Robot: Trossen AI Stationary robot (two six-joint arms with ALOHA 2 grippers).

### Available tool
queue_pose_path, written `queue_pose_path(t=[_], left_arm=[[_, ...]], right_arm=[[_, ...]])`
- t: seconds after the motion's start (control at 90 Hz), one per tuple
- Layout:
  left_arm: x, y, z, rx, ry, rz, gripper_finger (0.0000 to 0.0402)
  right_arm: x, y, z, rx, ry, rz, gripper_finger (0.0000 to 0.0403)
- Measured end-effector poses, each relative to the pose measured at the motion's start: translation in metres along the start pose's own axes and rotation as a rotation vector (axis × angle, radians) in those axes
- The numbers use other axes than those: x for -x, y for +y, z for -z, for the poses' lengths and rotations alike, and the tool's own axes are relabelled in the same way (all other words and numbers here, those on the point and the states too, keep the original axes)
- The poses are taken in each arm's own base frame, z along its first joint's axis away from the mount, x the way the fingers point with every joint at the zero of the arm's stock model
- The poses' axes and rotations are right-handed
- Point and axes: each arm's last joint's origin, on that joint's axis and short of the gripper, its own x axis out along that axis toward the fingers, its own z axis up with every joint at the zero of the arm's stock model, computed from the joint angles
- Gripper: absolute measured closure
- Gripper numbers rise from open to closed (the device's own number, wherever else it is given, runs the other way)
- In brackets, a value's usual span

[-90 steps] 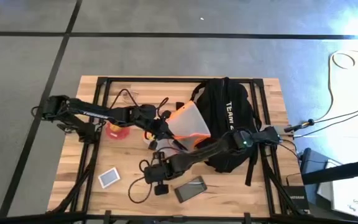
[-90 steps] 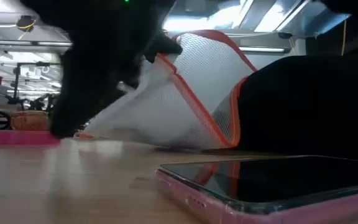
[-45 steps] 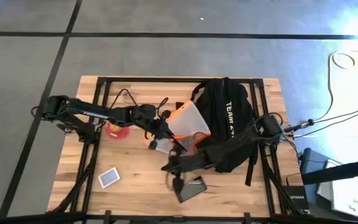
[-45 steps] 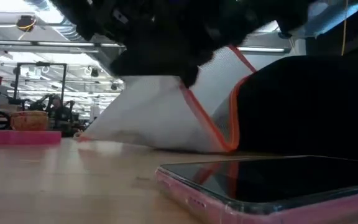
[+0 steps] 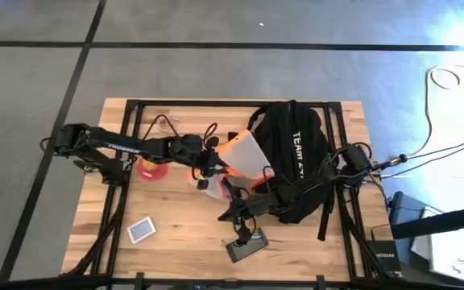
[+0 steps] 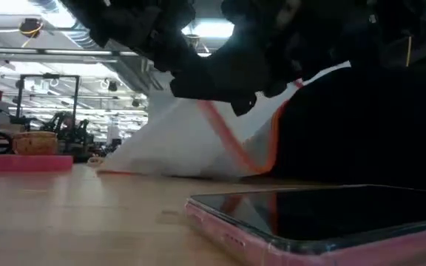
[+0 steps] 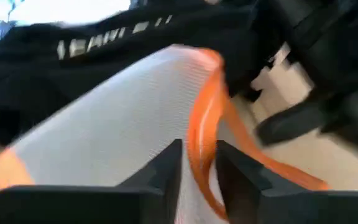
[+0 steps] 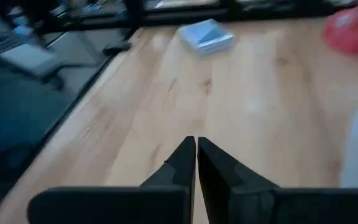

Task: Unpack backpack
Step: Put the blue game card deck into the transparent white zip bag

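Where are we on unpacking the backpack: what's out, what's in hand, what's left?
Out on the table: a phone, a small blue-white packet and a red item. In hand: the left gripper is shut on the orange-trimmed mesh pouch, which lies beside the backpack. The right gripper, shut and empty, hovers near the phone. Whether anything remains inside cannot be seen.

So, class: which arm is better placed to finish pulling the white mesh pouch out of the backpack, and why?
Left. Its pincer is shut on the pouch's orange edge beside the backpack. The right pincer is shut and empty, over bare table.
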Motion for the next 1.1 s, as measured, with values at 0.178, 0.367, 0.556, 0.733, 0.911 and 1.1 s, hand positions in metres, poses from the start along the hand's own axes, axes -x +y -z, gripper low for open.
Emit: queue_pose_path(t=[0.178, 0.367, 0.556, 0.733, 0.911, 1.1], left_arm=[[0.003, 0.012, 0.013, 0.083, 0.104, -0.020, 0.0248], [0.005, 0.023, 0.017, 0.180, 0.112, -0.012, 0.0208], [0.005, 0.021, 0.017, 0.207, 0.113, 0.002, 0.0202], [0.004, 0.018, 0.016, 0.213, 0.112, 0.012, 0.0202], [0.004, 0.017, 0.015, 0.237, 0.111, 0.008, 0.0202], [0.004, 0.017, 0.016, 0.257, 0.116, -0.012, 0.0202]], right_arm=[[0.030, 0.006, -0.026, 0.070, 0.094, -0.027, 0.0403], [0.064, 0.005, -0.049, 0.134, 0.135, 0.153, 0.0402], [0.074, -0.005, -0.047, 0.269, 0.196, 0.459, 0.0372], [0.073, -0.023, -0.047, 0.337, 0.224, 0.568, 0.0285], [0.067, -0.040, -0.044, 0.421, 0.277, 0.597, 0.0195], [0.051, -0.040, -0.040, 0.696, 0.273, 0.523, 0.0170]])
